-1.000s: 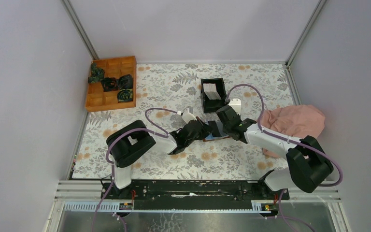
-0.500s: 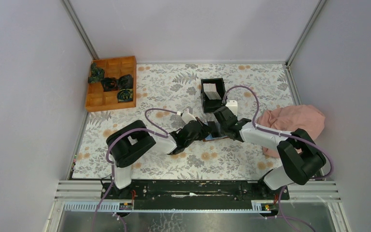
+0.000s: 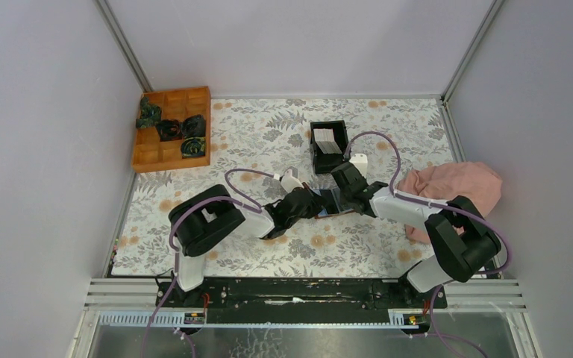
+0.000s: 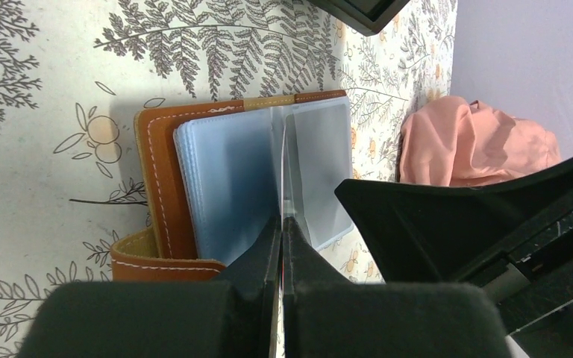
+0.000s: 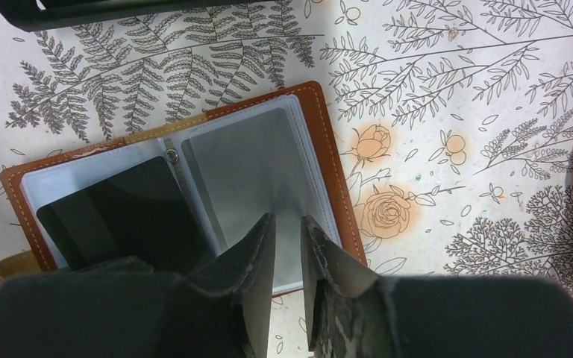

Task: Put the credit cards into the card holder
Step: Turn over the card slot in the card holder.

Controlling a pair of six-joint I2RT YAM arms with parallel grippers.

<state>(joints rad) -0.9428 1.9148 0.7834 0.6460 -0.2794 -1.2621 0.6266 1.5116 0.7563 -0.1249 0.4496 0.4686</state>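
1. The card holder (image 4: 160, 171) lies open on the floral table (image 3: 254, 134), near the middle and just in front of the black box (image 3: 345, 145). Its brown leather cover faces down and its clear plastic sleeves face up.
2. The left tool (image 4: 282, 227) has its fingers pressed together on one clear sleeve (image 4: 284, 179). It pinches the near edge of this sleeve, so the sleeve stands upright along the fold, between the two halves of the holder.
3. The right tool (image 5: 287, 220) comes in from the other side, over the right-hand half of the card holder (image 5: 336, 171). Its fingers stand a little apart and nothing shows between them. Whether the tips touch the sleeve below cannot be told.
4. In the right wrist view a dark shape covers the left half of the holder. What it is cannot be told.
5. From above, the two tools meet nose to nose over the holder and hide most of it.
6. The credit cards (image 3: 327, 140) stand as a pale stack inside the black box, apart from both tools. A dark card shape can be made out in one of the sleeves that show.
7. A pink cloth (image 3: 455, 186) lies bunched at the table's right edge, beside the right arm.
8. An orange tray (image 3: 153, 154) sits at the far left corner, well apart from the holder, with dark crumpled items (image 3: 170, 129) in some of its compartments.
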